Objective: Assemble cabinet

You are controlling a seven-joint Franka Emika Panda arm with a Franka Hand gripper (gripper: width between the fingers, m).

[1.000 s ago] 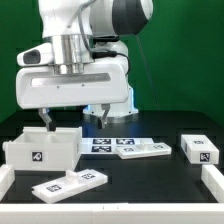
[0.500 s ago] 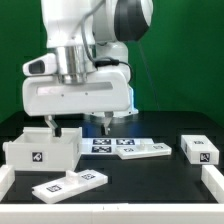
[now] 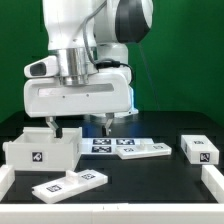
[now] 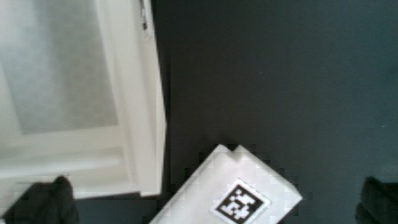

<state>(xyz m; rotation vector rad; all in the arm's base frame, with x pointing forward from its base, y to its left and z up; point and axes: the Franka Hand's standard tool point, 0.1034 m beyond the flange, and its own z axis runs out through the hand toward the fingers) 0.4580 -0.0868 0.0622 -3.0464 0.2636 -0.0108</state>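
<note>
The cabinet's open white box [image 3: 40, 150] stands at the exterior view's left, with a marker tag on its front. My gripper [image 3: 77, 125] hangs just above the box's right wall, open and empty, one finger [image 3: 49, 123] over the box and the other [image 3: 103, 124] beyond it. A flat white tagged panel [image 3: 68, 183] lies in front of the box. In the wrist view the box wall [image 4: 135, 100] and the panel's tagged end [image 4: 231, 195] show between the dark fingertips [image 4: 45, 205] of the gripper [image 4: 212, 205].
The marker board [image 3: 125, 147] lies behind the gripper at the table's middle. A white tagged block [image 3: 199, 148] sits at the exterior view's right, another white part [image 3: 213, 180] at the right edge. A white piece [image 3: 5, 178] lies at the front left.
The arm's hand has turned and shifted slightly toward the exterior view's right over the last second. In the last half second the hand moved slightly down.
</note>
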